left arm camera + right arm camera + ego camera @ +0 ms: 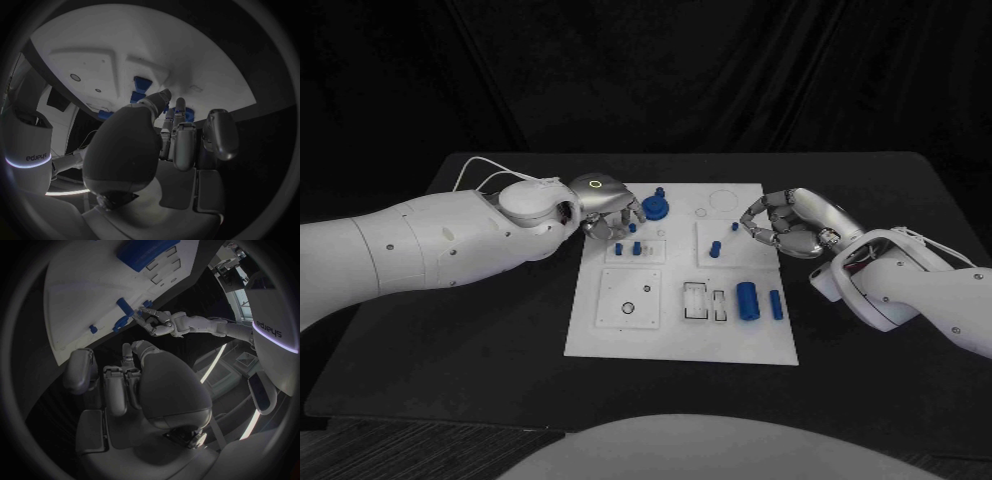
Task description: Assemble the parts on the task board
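The near half of the task board (678,335) lies open, bar two blue cylinders (759,300) lying at its right. Farther back, upright blue pegs (636,247) crowd the left hand (607,215), while the right hand (783,225) hovers at the board's right edge.

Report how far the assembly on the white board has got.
Done, apparently: small blue pegs stand upright on the task board. In hand: the left hand is at the far-left parts by the blue round piece; whether it grips one is unclear. The right hand hovers curled, empty. Left: two blue cylinders lie loose beside open slots.
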Robot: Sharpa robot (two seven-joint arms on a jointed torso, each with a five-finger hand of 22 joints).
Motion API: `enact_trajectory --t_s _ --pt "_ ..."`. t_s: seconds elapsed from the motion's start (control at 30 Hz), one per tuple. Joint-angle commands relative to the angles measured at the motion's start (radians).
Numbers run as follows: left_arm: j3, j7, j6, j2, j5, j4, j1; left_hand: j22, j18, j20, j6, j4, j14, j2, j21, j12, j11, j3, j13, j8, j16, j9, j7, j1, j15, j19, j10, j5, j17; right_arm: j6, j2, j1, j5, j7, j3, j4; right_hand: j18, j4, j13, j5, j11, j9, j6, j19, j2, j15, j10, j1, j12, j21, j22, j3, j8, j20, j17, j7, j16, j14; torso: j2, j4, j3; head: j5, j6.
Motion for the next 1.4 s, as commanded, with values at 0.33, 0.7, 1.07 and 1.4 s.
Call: enact_trajectory --t_s 0.33,0.7,1.07,1.4 --pt "0.001 0.095 -0.243 -0.086 0.004 0.038 0.006 0.123 0.042 0.006 0.048 0.008 -0.071 -0.021 -0.167 -0.015 -0.021 0.036 0.008 0.024 -0.130 -0.008 -0.017 0.020 0.013 -0.078 -0.035 -0.083 -0.174 -0.033 -0.028 0.010 -0.048 -0.047 0.001 0.019 0.008 -0.005 0.270 0.015 0.004 -0.017 -0.032 -0.023 -0.027 0.005 0.095 0.006 0.017 -0.042 0.154 0.028 0.008 0.003 0.249 0.001 0.006 0.091 0.000 0.0001 -0.0011 -0.010 0.000" --pt "0.001 0.370 -0.469 -0.226 0.243 0.083 0.087 0.003 0.066 0.055 0.115 0.117 -0.870 -0.066 -0.848 0.101 -0.093 0.023 0.068 0.025 -0.728 -0.030 -0.005 -0.024 0.066 -0.682 -0.454 -0.094 -0.699 -0.033 -0.050 0.122 -0.186 -0.145 0.001 0.049 0.042 -0.009 0.038 -0.056 0.000 -0.033 -0.088 -0.118 -0.064 0.002 -0.160 0.016 -0.192 -0.229 0.101 0.050 -0.011 0.004 0.071 0.008 -0.125 0.006 -0.004 0.0025 -0.0075 0.006 0.000" --pt "0.001 0.733 -0.183 -0.213 1.035 0.065 0.098 -0.297 -0.002 0.150 -0.009 0.221 -1.339 0.037 -1.133 0.098 -0.085 -0.548 -0.009 -0.008 -1.215 -0.081 0.004 -0.109 0.129 -1.179 -0.856 0.172 -1.117 0.087 0.001 0.188 -0.473 -0.233 0.001 0.001 0.076 -0.013 -0.452 -0.150 0.014 -0.065 -0.120 -0.236 -0.119 0.018 -0.684 0.048 -0.737 -0.481 0.027 0.098 -0.031 0.012 -0.116 0.015 -0.282 -0.101 -0.004 0.0165 -0.0160 0.026 0.000" --pt "0.000 0.862 0.032 -0.197 1.456 0.068 0.048 -0.530 0.022 0.194 -0.091 0.220 -1.394 0.124 -1.134 0.123 -0.058 -0.514 -0.034 -0.007 -1.269 -0.102 0.027 -0.120 0.161 -1.291 -0.981 0.201 -1.208 0.239 0.047 0.165 -0.634 -0.288 0.001 -0.045 0.075 -0.013 -0.666 -0.176 0.044 -0.091 -0.121 -0.227 -0.175 0.020 -0.883 -0.008 -0.968 -0.527 0.026 0.040 -0.079 0.019 -0.148 -0.038 -0.296 -0.121 -0.015 0.0348 -0.0370 0.005 0.000"
